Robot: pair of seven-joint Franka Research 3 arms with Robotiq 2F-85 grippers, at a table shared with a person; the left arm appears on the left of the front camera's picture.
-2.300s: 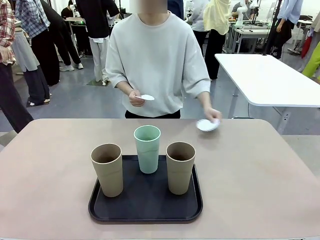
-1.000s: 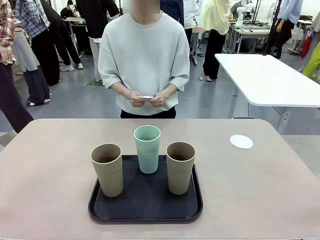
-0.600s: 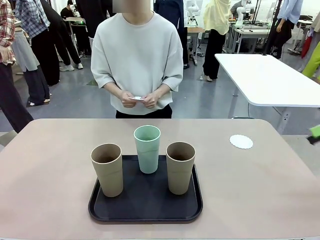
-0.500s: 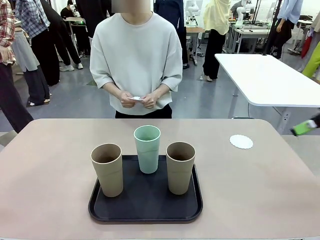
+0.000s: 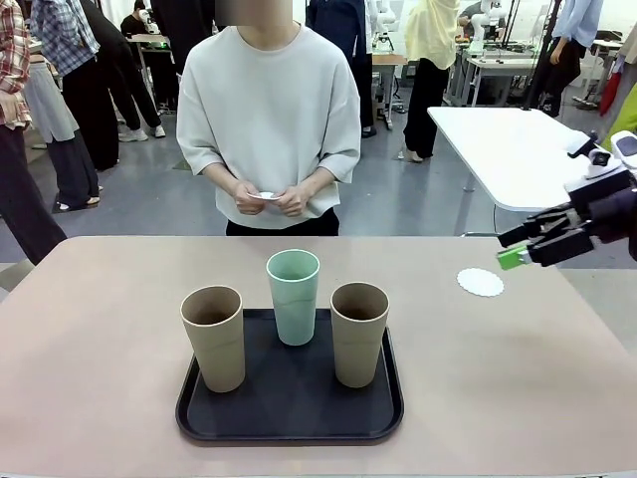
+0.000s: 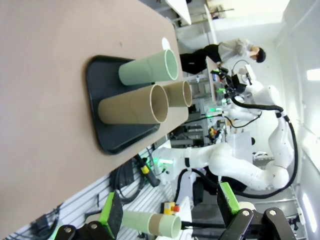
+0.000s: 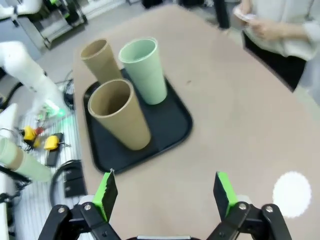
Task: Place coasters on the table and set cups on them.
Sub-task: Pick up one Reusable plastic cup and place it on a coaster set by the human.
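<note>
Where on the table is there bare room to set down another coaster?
Bare: the table left of the black tray, and the strip between tray and coaster. Crowded: the tray, with three cups.

- We find one coaster (image 5: 481, 282) now lying flat on the desk (image 5: 557, 378), toward its far right. Earlier, the person's outstretched hand held it short of that spot.
- That hand has been drawn back. The person's hands (image 5: 295, 203) now meet at the waist, on a further coaster (image 5: 267, 195).
- The person (image 5: 269, 110) has shifted somewhat toward the robot's left.
- The right end effector (image 5: 514, 247) has come in from the right edge, where half a second ago we saw merely a green pad. It now stands over the desk with its jaws apart, near the laid coaster and clear of it.
</note>
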